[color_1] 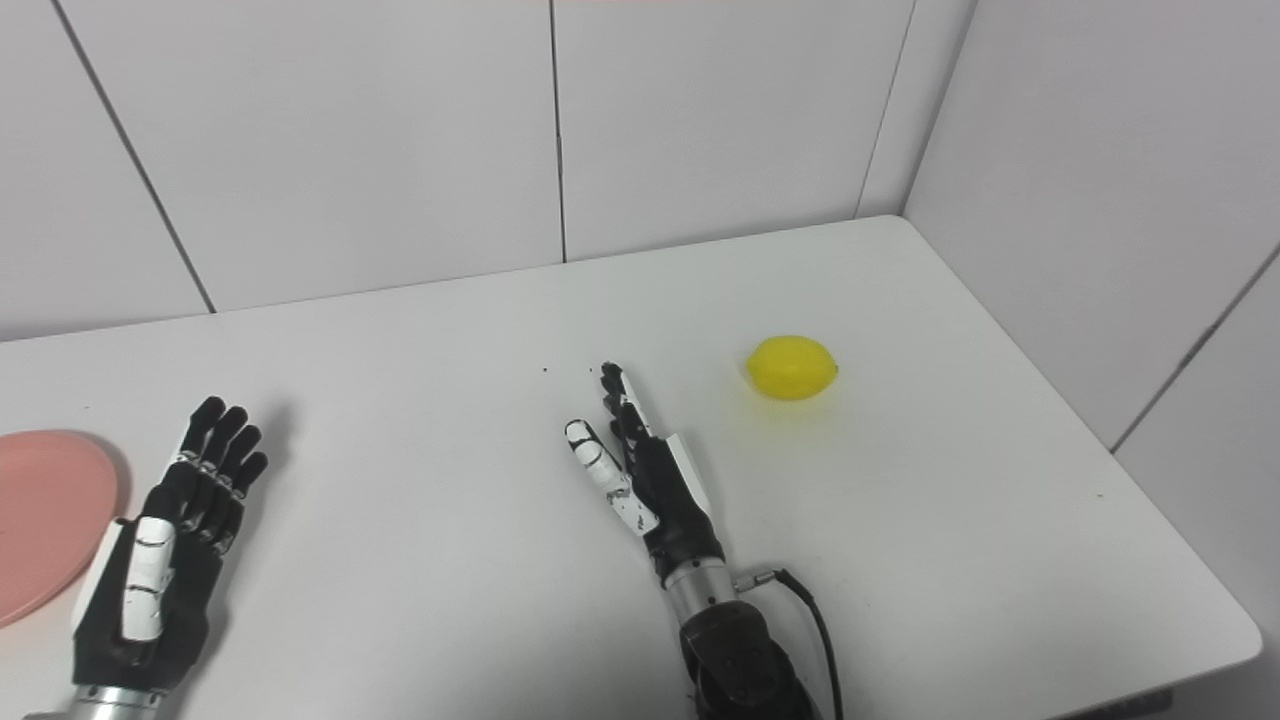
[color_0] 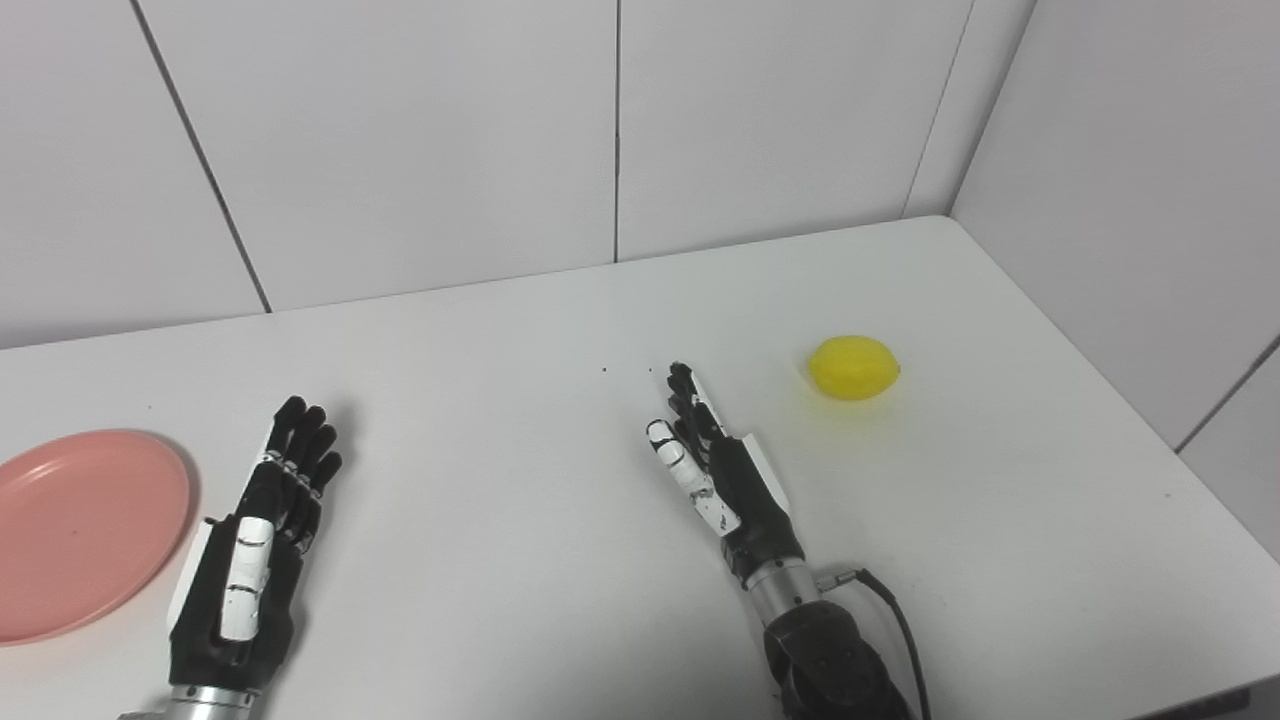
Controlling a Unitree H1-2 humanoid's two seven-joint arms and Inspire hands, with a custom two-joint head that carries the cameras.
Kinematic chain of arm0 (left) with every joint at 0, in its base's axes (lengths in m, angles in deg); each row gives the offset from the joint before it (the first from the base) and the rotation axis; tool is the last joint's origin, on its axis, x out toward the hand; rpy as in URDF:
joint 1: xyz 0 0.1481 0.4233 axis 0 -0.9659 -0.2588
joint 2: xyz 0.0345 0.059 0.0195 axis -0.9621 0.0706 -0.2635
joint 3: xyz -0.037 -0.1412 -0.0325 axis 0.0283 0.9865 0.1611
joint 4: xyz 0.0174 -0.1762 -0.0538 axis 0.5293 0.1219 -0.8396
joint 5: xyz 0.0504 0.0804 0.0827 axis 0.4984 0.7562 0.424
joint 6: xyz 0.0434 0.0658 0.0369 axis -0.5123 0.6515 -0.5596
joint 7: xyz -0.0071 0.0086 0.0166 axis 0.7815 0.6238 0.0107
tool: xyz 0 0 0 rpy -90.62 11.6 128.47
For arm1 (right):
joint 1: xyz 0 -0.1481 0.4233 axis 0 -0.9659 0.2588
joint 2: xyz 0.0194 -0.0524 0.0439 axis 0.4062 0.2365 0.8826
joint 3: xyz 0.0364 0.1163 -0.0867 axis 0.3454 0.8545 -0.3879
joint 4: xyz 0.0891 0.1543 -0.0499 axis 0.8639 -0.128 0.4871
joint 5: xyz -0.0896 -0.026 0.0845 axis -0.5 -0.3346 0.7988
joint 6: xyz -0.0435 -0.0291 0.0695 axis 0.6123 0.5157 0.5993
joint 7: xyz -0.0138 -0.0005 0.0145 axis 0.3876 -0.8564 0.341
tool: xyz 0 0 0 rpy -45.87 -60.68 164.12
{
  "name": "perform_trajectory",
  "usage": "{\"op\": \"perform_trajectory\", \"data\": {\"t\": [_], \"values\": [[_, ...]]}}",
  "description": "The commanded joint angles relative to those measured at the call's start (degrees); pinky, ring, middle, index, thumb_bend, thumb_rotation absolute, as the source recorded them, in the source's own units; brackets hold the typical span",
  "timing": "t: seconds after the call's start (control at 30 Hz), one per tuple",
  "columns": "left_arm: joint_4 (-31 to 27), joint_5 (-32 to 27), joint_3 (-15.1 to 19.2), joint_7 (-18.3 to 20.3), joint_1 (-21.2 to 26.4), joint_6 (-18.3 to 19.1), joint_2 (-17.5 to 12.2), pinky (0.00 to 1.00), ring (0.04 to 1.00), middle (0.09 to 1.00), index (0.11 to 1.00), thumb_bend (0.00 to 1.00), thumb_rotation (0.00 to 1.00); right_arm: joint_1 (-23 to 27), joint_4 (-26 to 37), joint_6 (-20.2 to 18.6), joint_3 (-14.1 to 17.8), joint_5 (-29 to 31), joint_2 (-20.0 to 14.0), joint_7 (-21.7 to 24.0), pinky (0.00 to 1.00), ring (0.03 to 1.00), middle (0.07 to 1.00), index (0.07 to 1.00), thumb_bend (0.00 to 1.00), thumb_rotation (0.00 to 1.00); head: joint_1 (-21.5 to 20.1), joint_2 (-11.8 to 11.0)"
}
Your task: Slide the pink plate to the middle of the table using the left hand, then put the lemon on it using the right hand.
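The pink plate (color_0: 80, 530) lies flat at the table's left edge, partly cut off by the picture. My left hand (color_0: 255, 550) rests open on the table just right of the plate's rim, fingers straight and pointing away, holding nothing. The yellow lemon (color_0: 853, 367) sits on the table to the right of centre. My right hand (color_0: 715, 465) is open and empty near the middle of the table, fingers stretched out, its tips a short way left of and nearer than the lemon.
The white table (color_0: 500, 350) ends at white wall panels (color_0: 420, 140) behind and at a side wall (color_0: 1130, 180) on the right. The table's right edge runs just beyond the lemon. A black cable (color_0: 900, 620) trails from my right wrist.
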Motion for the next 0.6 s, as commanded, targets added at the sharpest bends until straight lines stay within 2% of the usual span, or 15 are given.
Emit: {"op": "perform_trajectory", "data": {"t": [0.0,0.03,0.07,0.1,0.13,0.17,0.2,0.3,0.4,0.57], "values": [[1.53,-0.19,-0.57,0.36,-3.57,-1.09,0.90,1.00,1.000,1.000,1.000,0.70,0.89,-0.06,2.06,3.15,0.28,0.70,-0.83,0.64,1.00,1.000,1.000,1.000,0.54,0.83,1.55,0.40],[1.18,0.09,-0.71,0.23,-3.66,-1.31,1.08,1.00,1.000,1.000,1.000,0.70,0.88,-0.12,2.26,3.14,0.29,0.76,-1.08,0.81,1.00,1.000,1.000,1.000,0.54,0.84,1.86,0.45],[0.44,0.72,-0.91,-0.16,-3.88,-1.33,1.39,1.00,1.000,1.000,1.000,0.70,0.88,-0.21,2.52,3.24,0.34,1.13,-1.41,1.13,1.00,1.000,1.000,1.000,0.54,0.84,4.11,0.82],[-0.08,1.15,-1.04,-0.46,-4.03,-1.29,1.60,1.00,1.000,1.000,1.000,0.71,0.88,-0.27,2.70,3.31,0.36,1.42,-1.65,1.33,1.00,1.000,1.000,1.000,0.53,0.84,4.11,0.82],[-1.00,1.75,-1.25,-1.01,-4.33,-0.95,2.02,1.00,1.000,1.000,1.000,0.71,0.88,-0.38,3.09,3.19,0.45,2.24,-2.04,1.83,1.00,1.000,1.000,1.000,0.52,0.84,6.72,1.15],[-1.64,2.17,-1.37,-1.40,-4.53,-0.69,2.31,1.00,1.000,1.000,1.000,0.71,0.88,-0.46,3.36,3.09,0.48,2.85,-2.33,2.16,1.00,1.000,1.000,1.000,0.52,0.83,6.72,1.15],[-2.68,2.90,-1.53,-2.10,-4.91,-0.02,2.82,1.00,1.000,1.000,1.000,0.71,0.88,-0.53,3.74,2.88,0.60,3.85,-2.80,2.87,1.00,1.000,1.000,1.000,0.53,0.83,9.62,1.48],[-5.41,4.54,-1.92,-4.04,-6.02,1.76,4.32,1.00,1.000,1.000,1.000,0.70,0.88,-0.59,4.58,2.22,0.80,6.38,-4.24,5.00,1.00,1.000,1.000,1.000,0.58,0.83,12.41,1.30],[-6.84,5.20,-2.06,-5.13,-6.92,2.44,5.40,1.00,1.000,1.000,1.000,0.71,0.86,-0.55,4.80,2.21,0.94,8.54,-5.04,6.57,1.00,1.000,1.000,1.000,0.61,0.81,13.04,1.19],[-8.66,6.22,-2.78,-6.13,-8.14,4.69,5.89,1.00,1.000,1.000,1.000,0.72,0.86,-0.93,5.67,1.76,1.13,9.32,-5.45,7.16,1.00,1.000,1.000,1.000,0.59,0.81,14.74,0.48]]}}
